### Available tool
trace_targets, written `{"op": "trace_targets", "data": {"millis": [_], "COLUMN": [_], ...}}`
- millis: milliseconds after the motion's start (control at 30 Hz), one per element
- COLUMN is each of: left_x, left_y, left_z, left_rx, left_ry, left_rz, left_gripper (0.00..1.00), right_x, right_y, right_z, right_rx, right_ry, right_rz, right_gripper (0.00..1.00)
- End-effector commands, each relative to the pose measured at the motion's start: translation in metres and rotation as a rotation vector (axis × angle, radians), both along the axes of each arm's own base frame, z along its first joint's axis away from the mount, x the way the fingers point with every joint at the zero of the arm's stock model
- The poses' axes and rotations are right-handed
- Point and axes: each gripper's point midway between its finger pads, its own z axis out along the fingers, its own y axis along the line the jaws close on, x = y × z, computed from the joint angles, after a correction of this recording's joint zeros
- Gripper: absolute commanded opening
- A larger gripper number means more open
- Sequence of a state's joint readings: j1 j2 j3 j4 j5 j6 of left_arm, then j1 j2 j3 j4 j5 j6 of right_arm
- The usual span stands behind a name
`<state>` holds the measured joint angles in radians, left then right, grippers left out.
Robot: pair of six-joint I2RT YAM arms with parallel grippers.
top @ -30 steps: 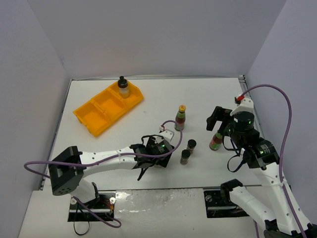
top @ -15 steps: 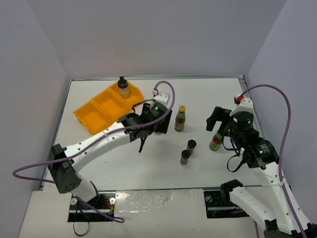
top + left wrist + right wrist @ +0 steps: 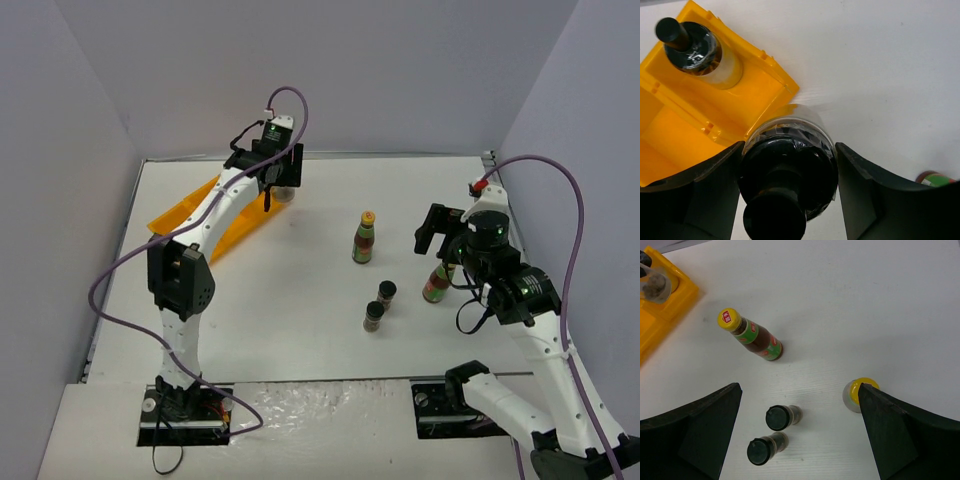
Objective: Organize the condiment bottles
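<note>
Orange tray [image 3: 675, 120], black-lidded jars [image 3: 787, 165], yellow-capped sauce bottles [image 3: 752, 335] with red-green labels, white table [image 3: 840, 300].

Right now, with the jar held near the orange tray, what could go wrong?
The held black-lidded jar hangs at the orange tray's corner wall, not squarely over a compartment; released here, it may catch the rim and tip. Moving in, it might knock the jar already in the tray.
</note>
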<state>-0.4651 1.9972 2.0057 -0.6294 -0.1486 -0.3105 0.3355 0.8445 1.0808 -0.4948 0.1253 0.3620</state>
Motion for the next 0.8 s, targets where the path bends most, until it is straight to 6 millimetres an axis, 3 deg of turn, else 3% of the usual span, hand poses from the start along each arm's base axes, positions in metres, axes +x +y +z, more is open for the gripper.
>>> {"op": "trace_targets", "data": {"millis": [0, 167, 767], "left_x": [0.03, 0.047, 0.078], "left_y": [-0.003, 0.011, 0.045], "left_z": [0.066, 0.058, 0.026], "left_rx": [-0.092, -0.095, -0.077], "left_ry": [-0.179, -0.183, -0.164], "left_rz": [-0.027, 0.003, 0.052], "left_gripper": [0.0, 0.0, 0.0], "right_x": [0.012, 0.014, 0.013], "right_y": [0.004, 0.004, 0.001], "right_z": [0.015, 0.014, 0.003], "right_rx": [-0.024, -0.034, -0.057], "right_ry": [-0.038, -0.035, -0.015], "right_rz": [0.019, 0.024, 0.019], "right_gripper": [1.0, 1.0, 1.0]}}
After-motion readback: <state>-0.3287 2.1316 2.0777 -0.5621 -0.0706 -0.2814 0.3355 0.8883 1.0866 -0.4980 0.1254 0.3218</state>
